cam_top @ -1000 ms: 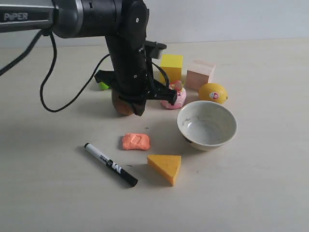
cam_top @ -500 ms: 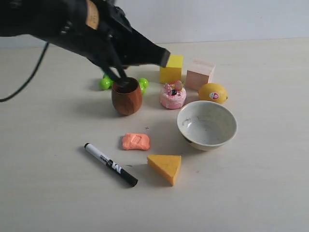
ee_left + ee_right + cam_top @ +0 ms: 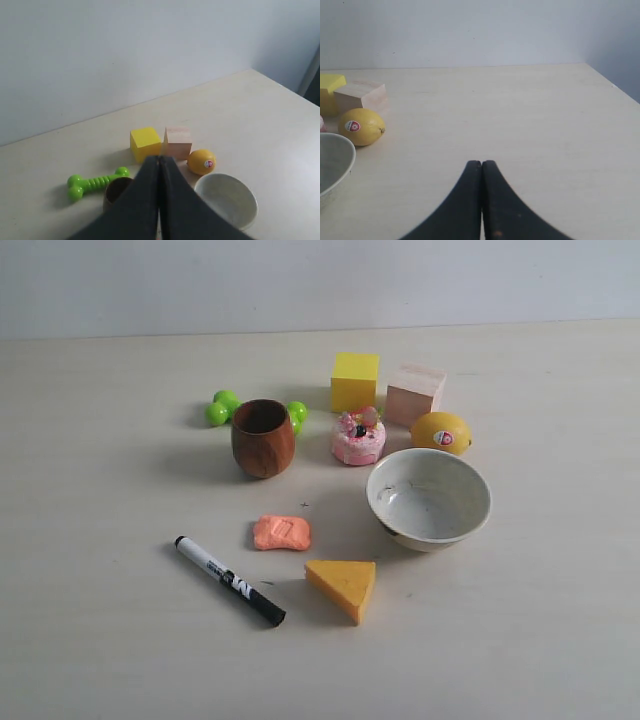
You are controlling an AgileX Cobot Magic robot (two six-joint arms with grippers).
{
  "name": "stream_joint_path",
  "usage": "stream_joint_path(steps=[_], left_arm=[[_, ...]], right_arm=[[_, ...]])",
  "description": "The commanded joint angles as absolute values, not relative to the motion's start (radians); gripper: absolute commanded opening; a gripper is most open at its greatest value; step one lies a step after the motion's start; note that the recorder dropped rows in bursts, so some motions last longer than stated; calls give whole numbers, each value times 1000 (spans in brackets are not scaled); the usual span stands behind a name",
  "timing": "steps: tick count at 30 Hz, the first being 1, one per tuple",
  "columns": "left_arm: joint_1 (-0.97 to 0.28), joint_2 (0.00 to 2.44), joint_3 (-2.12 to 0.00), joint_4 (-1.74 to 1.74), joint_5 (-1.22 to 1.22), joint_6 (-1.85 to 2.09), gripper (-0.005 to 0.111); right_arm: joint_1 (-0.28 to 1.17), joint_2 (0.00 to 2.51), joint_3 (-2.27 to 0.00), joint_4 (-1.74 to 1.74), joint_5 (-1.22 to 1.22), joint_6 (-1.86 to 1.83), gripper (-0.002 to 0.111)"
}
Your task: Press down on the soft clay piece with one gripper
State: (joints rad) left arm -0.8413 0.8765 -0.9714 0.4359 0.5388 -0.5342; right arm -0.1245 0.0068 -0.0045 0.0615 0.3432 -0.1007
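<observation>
The soft clay piece (image 3: 282, 533), a flat salmon-orange lump with a shallow dent on top, lies on the table between the wooden cup (image 3: 263, 437) and the cheese wedge (image 3: 343, 586). No arm or gripper shows in the exterior view. In the left wrist view my left gripper (image 3: 159, 159) is shut with nothing in it, high above the table, and its black fingers hide the clay. My right gripper (image 3: 481, 163) is shut and empty over bare table, away from the clay.
A black marker (image 3: 229, 580) lies left of the wedge. A white bowl (image 3: 470, 517), a lemon (image 3: 440, 432), a pink cake toy (image 3: 358, 437), a yellow cube (image 3: 355, 381), a wooden block (image 3: 414, 393) and a green bone toy (image 3: 92, 182) stand around.
The left arm, which stood over the wooden cup a second ago, has swung up and to the left and gone out of the exterior view. The clay and other objects have not moved.
</observation>
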Motion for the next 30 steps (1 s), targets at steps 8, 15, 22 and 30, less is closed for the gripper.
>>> stream_joint_path(steps=[8, 15, 22, 30], left_arm=[[-844, 812, -966, 572, 561, -499, 0], [-532, 667, -832, 421, 555, -497, 0], [-77, 259, -422, 338, 520, -496, 0], [34, 23, -204, 325, 339, -499, 0]], right_arm=[[-128, 0, 0, 60, 339, -104, 0], [-128, 0, 0, 60, 339, -104, 0], [-128, 0, 0, 60, 339, -104, 0], [-128, 0, 0, 60, 339, -104, 0]])
